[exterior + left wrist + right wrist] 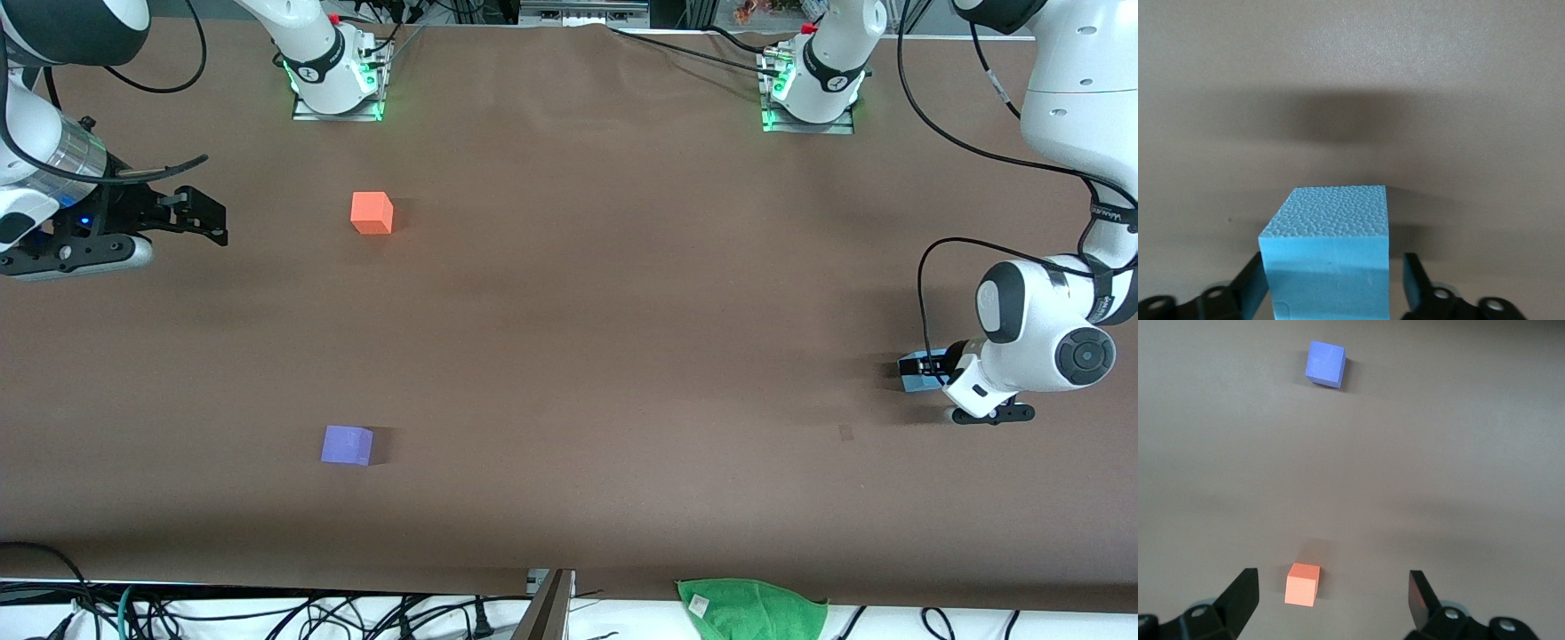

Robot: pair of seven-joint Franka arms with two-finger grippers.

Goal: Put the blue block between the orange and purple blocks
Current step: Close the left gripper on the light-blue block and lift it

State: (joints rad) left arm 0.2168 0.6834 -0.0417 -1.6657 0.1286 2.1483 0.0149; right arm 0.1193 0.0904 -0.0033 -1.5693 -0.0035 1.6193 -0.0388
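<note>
At the table's (pixel 569 338) left-arm end, the left gripper (pixel 1338 283) brackets the blue block (pixel 1331 247), fingers seemingly just touching it, while the right gripper (pixel 1331 597) waits spread wide above the orange block (pixel 372 213), with the purple block (pixel 347 444) toward six o'clock from it.

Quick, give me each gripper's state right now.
Left gripper: down at the blue block, fingers on either side of it; a firm grip cannot be told.
Right gripper: open, empty, waiting over the table.

- blue block (pixel 1331 257): sky-blue cube, on table at left arm's end
- orange block (pixel 372 213): upright, toward right arm's end
- purple block (pixel 347 444): violet, nearer front camera than orange
</note>
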